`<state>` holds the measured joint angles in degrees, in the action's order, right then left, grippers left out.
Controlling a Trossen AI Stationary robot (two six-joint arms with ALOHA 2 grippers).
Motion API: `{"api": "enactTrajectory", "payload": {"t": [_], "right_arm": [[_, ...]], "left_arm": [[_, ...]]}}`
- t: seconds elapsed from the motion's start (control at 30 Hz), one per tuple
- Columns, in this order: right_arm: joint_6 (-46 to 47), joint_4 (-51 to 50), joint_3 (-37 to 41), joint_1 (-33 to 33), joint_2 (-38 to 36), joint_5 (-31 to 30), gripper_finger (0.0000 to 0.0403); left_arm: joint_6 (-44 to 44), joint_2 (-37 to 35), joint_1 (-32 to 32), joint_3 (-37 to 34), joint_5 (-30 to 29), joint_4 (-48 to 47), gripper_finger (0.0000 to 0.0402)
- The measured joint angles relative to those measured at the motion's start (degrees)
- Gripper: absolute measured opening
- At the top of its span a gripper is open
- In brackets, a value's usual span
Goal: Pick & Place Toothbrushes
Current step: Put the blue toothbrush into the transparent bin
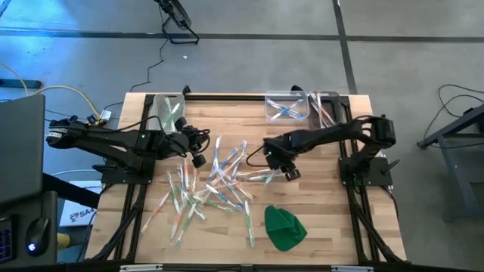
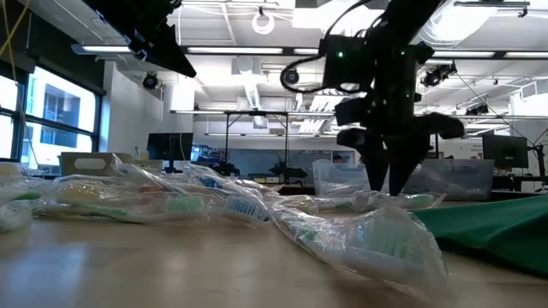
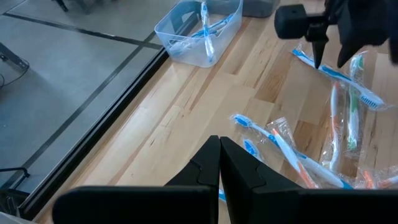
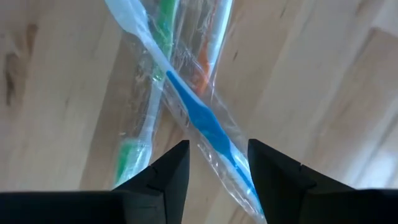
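1. Overhead, the right gripper (image 1: 277, 162) hung over the right fringe of the toothbrushes (image 1: 215, 185), which lay scattered across the middle of the table (image 1: 333, 227). A few more lay in the clear bin (image 1: 287, 106) at the far edge. The left gripper (image 1: 195, 155) waited by the pile's left side, and a green cloth (image 1: 284, 227) lay toward the near right corner.
2. Level with the tabletop, the right arm came down just behind the wrapped brushes; whether its tips touched them could not be told.
3. Through the left wrist camera, the left fingers (image 3: 211, 163) were pressed together, holding nothing.
4. Through the right wrist camera, the right fingers (image 4: 171, 167) stood partly apart, straddling a blue-handled toothbrush (image 4: 202, 118) crossed over a green one (image 4: 140, 146). A good pinch would centre on the blue handle alone, descend fully, then close.
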<state>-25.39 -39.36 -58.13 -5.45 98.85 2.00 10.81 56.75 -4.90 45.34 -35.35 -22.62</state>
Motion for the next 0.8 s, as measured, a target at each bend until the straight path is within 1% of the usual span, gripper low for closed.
{"api": "enactTrajectory", "payload": {"t": [0.27,0.37,0.47,0.7,0.8], "right_arm": [[0.0,0.8,0.0,0.0,3.5,-0.2,0.0155],[0.0,0.8,-0.1,-0.1,3.6,-0.2,0.0145],[0.0,0.7,-0.1,0.0,3.6,-0.2,0.0119],[0.0,0.6,-0.1,0.0,3.7,-0.3,0.0038],[0.2,0.2,0.0,0.0,3.2,-0.9,0.0017]], "left_arm": [[0.0,0.0,0.0,0.0,0.0,0.0,0.0006],[0.0,0.0,0.0,0.0,0.0,0.0,0.0006],[0.0,0.0,0.0,0.0,0.0,0.0,0.0006],[0.0,0.0,0.0,0.0,0.0,-0.1,0.0006],[0.0,0.0,0.0,0.0,0.0,0.0,0.0006]]}}
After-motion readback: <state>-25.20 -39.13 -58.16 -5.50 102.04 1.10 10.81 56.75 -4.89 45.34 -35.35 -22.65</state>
